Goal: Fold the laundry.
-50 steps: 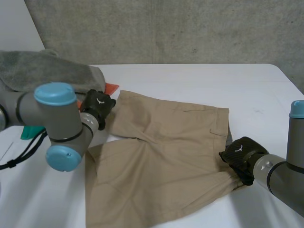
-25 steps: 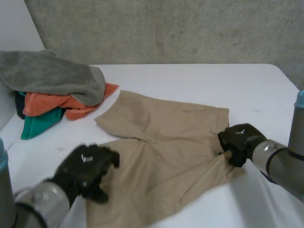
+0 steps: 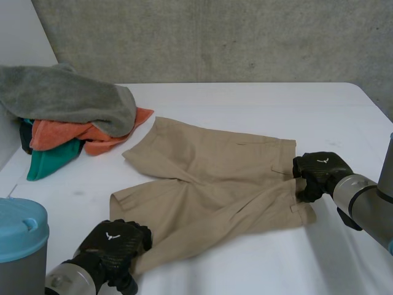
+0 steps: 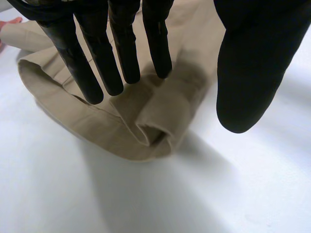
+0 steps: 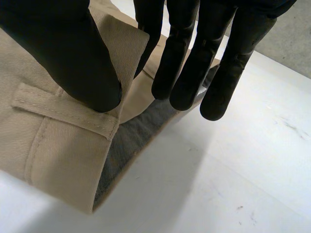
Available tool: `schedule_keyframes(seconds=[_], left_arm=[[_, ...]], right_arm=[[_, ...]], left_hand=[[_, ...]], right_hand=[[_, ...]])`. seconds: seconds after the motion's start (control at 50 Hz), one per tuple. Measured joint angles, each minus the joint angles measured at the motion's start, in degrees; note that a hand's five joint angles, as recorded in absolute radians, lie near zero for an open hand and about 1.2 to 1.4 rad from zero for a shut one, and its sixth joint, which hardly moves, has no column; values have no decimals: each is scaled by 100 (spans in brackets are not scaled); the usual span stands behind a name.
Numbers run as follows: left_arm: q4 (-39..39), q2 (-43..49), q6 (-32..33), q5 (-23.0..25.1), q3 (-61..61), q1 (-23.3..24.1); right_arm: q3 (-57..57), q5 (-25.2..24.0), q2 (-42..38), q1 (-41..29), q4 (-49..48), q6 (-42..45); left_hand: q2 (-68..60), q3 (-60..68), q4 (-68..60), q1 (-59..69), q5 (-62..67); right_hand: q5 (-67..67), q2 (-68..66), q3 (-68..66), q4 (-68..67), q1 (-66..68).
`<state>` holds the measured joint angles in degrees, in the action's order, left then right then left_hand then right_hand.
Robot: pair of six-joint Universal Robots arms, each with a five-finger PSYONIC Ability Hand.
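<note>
Right robot hand [image 5: 68, 48]: pinch on shorts [image 5: 53, 145]

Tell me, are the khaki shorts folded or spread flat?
Partly folded: on the shorts the near leg is doubled over; the far leg lies flat.

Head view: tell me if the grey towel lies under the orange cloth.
No: the grey towel lies on top of the orange cloth in the pile.
</note>
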<state>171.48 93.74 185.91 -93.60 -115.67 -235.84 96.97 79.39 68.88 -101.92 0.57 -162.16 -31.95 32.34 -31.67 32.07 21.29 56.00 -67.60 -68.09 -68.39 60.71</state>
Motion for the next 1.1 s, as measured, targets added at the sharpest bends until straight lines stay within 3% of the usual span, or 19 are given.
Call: schedule_keyframes(seconds=[0.08, 0.12, 0.2, 0.36, 0.42, 0.5, 0.6, 0.68, 0.82, 0.94, 0.98, 1.0, 1.1], left_arm=[[166, 121, 21, -127, 38, 41], [318, 241, 46, -229, 73, 62], [551, 447, 77, -397, 130, 78], [714, 436, 609, -695, 286, 114], [442, 257, 1038, -714, 282, 146], [-771, -64, 1916, -703, 193, 325], [-1786, -297, 2298, -680, 138, 566], [-1885, -337, 2329, -680, 229, 656], [-1250, -53, 2270, -693, 781, 586], [-581, 491, 2255, -688, 1438, 176], [-499, 625, 2255, -682, 1586, 68], [-431, 761, 2254, -679, 1747, -32], [-348, 1093, 2249, -680, 2184, -199]], right_arm=[[22, 1, -9, 23, -24, 7], [35, -5, -14, 27, -26, 12], [48, -12, -16, 26, -21, 38], [133, -53, 118, 1, 285, 612], [269, -62, 314, -2, 623, 1201], [762, -12, 846, 25, 1662, 2754], [1207, 20, 1348, 45, 2534, 3819], [1346, -2, 1589, 41, 2748, 4071], [1285, -25, 1660, 2, 2433, 3917], [935, -42, 1599, -39, 1874, 2976], [866, -63, 1592, -42, 1832, 2764], [793, -90, 1590, -45, 1811, 2550], [644, -215, 1637, -67, 1854, 1972]], left_hand=[[-1, 1, -2, 4, 2], [-548, 504, -548, 590, 577], [-3313, 3200, -3296, 3466, 3286], [-3654, 3549, -3691, 3477, 3480], [-3654, 3550, -3692, 3477, 3480], [-3654, 3554, -3692, 3477, 3480], [-3662, 3568, -3693, 3477, 3480], [-3667, 3581, -3694, 3477, 3480], [-3667, 3584, -3694, 3477, 3480], [-3668, 3584, -3694, 3477, 3480], [-3668, 3584, -3694, 3477, 3480], [-3668, 3584, -3694, 3477, 3480], [-3668, 3584, -3695, 3477, 3480]], right_hand=[[0, 0, 0, 0, 0], [0, 0, 0, 0, 0], [0, 0, 0, 0, 0], [0, 0, 0, 0, 0], [0, 0, 1, 0, 0], [-1, 0, 0, 0, 0], [16, 0, 0, 0, 102], [55, 0, 0, 0, 102], [55, 0, 0, 0, 102], [55, 0, 0, 0, 102], [-1078, 1429, 1471, 1491, -1196], [-2373, 2744, 2714, 2734, -2315], [-3598, 3816, 3880, 3871, -3312]])
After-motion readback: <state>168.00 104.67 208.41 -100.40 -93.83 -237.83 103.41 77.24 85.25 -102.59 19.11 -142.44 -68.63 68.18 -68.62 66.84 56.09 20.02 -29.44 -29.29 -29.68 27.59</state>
